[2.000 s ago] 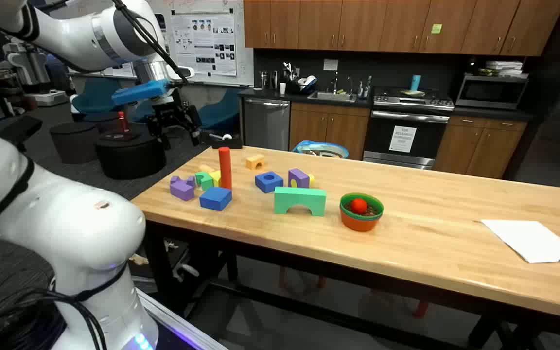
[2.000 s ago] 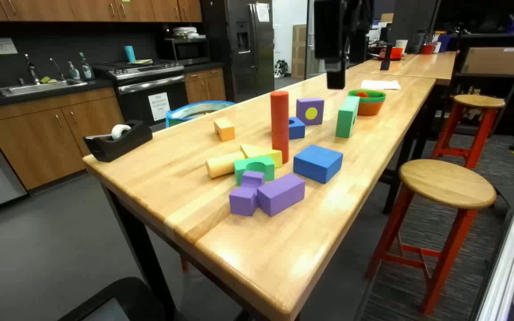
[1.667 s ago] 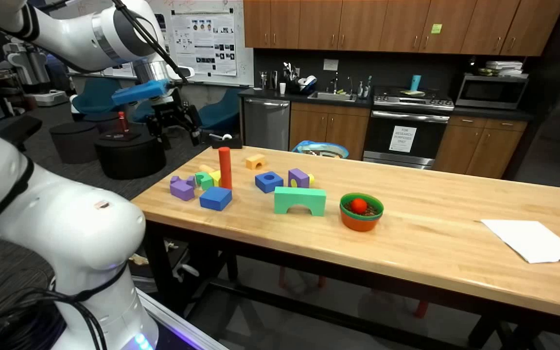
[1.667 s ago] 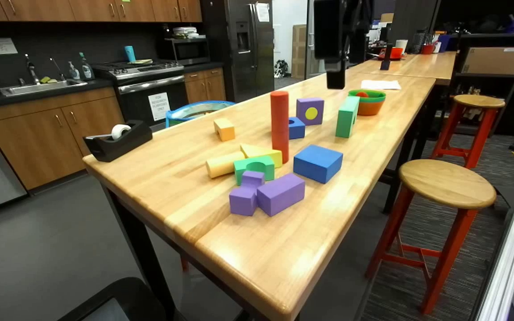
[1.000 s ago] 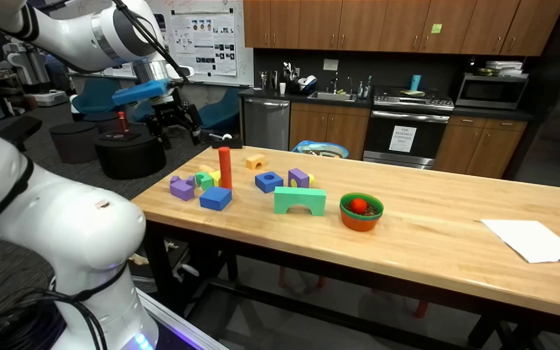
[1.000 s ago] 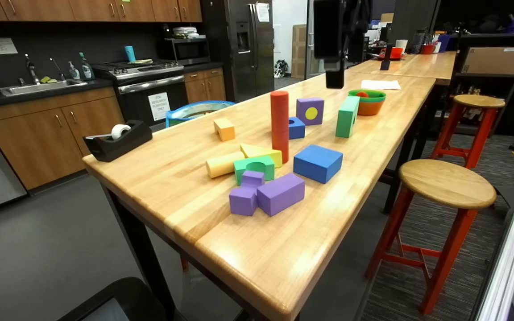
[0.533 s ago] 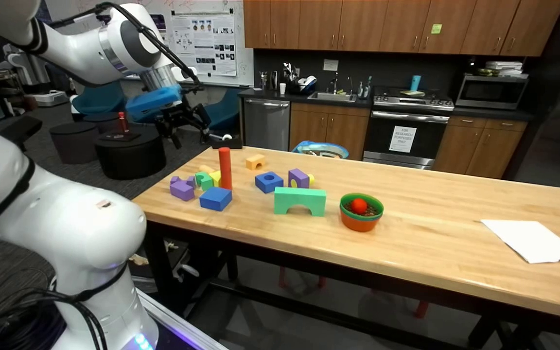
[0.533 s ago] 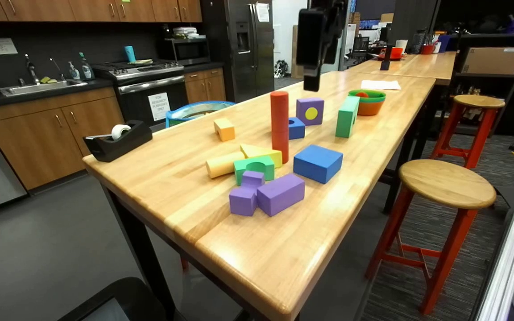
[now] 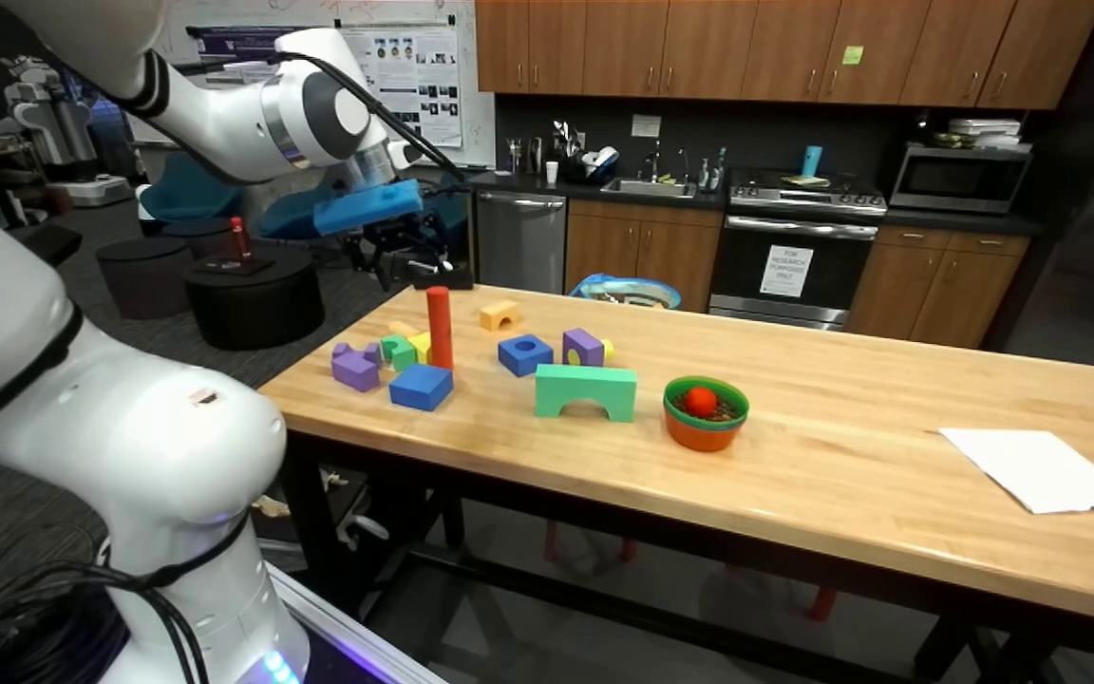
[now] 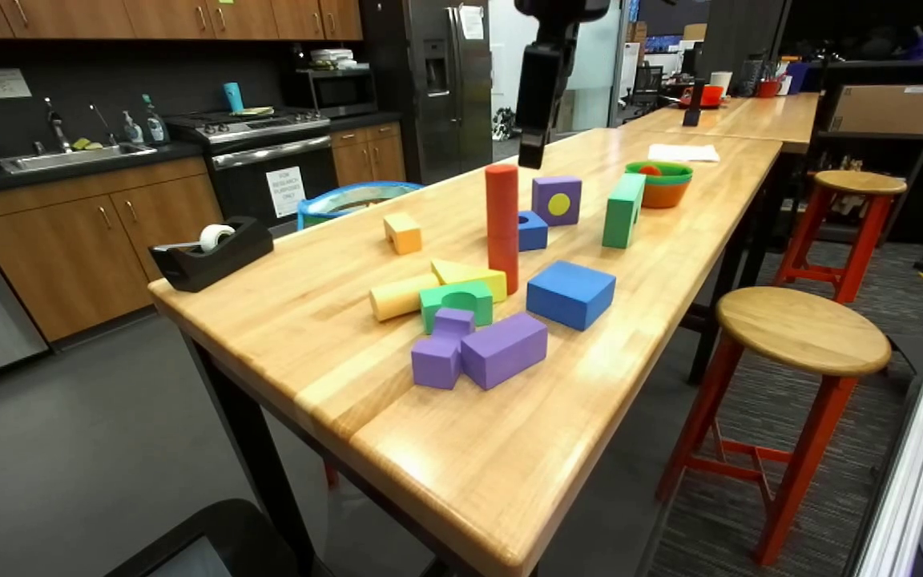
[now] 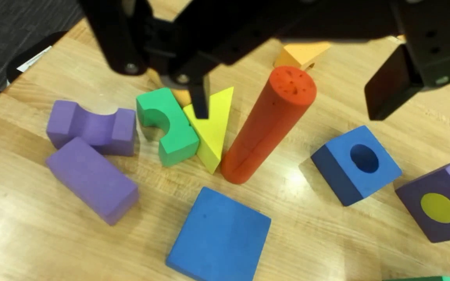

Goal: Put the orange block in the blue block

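We count one red-orange pillar (image 11: 268,127), upright just beside one yellow wedge (image 11: 213,125); one holed blue block (image 11: 354,175) and one plain blue block (image 11: 221,234); three purple blocks (image 10: 503,350); two green blocks (image 10: 620,216). All rest on a wooden table (image 9: 841,418); the gripper (image 11: 289,113) hangs above it, fingers apart, with kitchen cabinets (image 9: 746,47) and two stools (image 10: 804,328) around.

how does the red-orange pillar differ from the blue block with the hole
Shape: the red-orange pillar is round and slim, while the blue block with the hole has flat sides. Height: the pillar is far taller than the blue block. Top: the pillar's end is closed, while the blue block's has a round opening. Both rest on the wooden table, and the open tool holds neither.
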